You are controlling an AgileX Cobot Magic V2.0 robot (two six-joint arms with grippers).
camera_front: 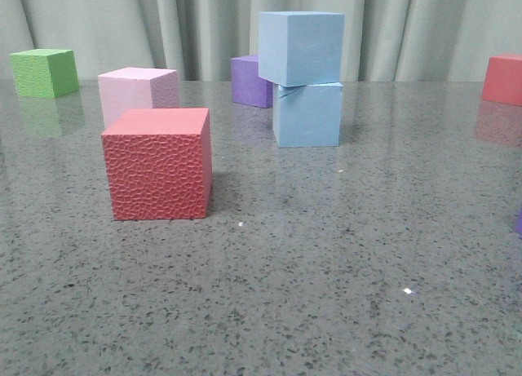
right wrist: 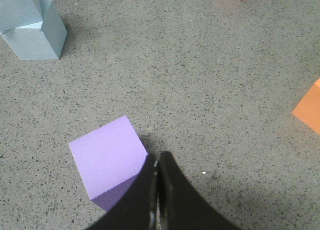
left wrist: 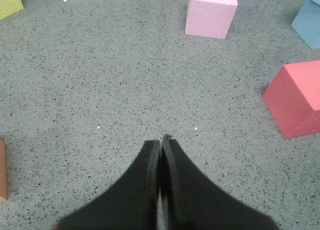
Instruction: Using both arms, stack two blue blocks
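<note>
In the front view one pale blue block [camera_front: 301, 47] stands on top of the other blue block [camera_front: 308, 115] at the middle back of the table, turned a little relative to it. The stack also shows in the right wrist view [right wrist: 34, 28], and one blue block shows at the edge of the left wrist view [left wrist: 307, 21]. Neither gripper shows in the front view. My left gripper [left wrist: 161, 140] is shut and empty above bare table. My right gripper [right wrist: 156, 157] is shut and empty, beside a light purple cube [right wrist: 107, 157].
A textured red cube [camera_front: 159, 164] stands at front left, a pink cube [camera_front: 137, 93] behind it, a green cube [camera_front: 45, 72] at far left, a dark purple cube [camera_front: 251, 81] behind the stack, another red cube [camera_front: 503, 79] at far right. An orange cube [right wrist: 309, 108] lies near the right gripper.
</note>
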